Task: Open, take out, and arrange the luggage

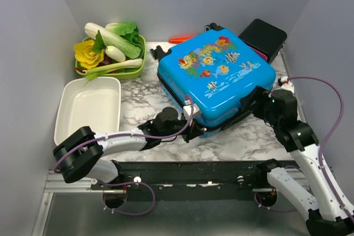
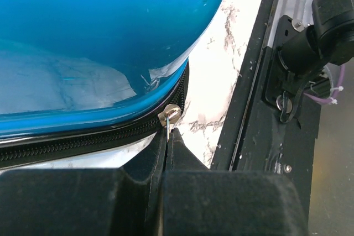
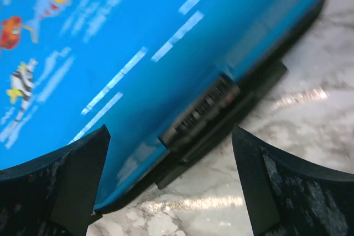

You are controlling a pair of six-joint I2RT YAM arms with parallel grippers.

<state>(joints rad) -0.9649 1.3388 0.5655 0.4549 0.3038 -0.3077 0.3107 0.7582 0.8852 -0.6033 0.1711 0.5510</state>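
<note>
One table, marble-patterned top, carrying every item below.

One luggage, a bright-blue hard shell with fish and flower prints. It lies flat at centre-right of the table with the printed face up and the lid shut. Its black zip is run closed along the near edge.

One white rectangular dish, at the left side of the table, well apart from the luggage.

One green basket, behind the dish, heaped with leafy vegetables.

One black box with a pink edge, at the far right corner, just behind the luggage.

One right claw, at the luggage's near right side. Its jaws are spread wide. In the right wrist view one finger sits over the blue shell and the other over bare marble, with the case's black-trimmed edge between them. Neither pad is seen touching it.

One left claw, at the luggage's near left corner, low against the zip line. Its jaws are pressed together, pinching the zip pull.

One orange item, mostly hidden behind the luggage's far edge; its kind cannot be told.

One zip pull, small and silver metal, at the rounded corner of the case, its tab held between the left fingertips.
</note>
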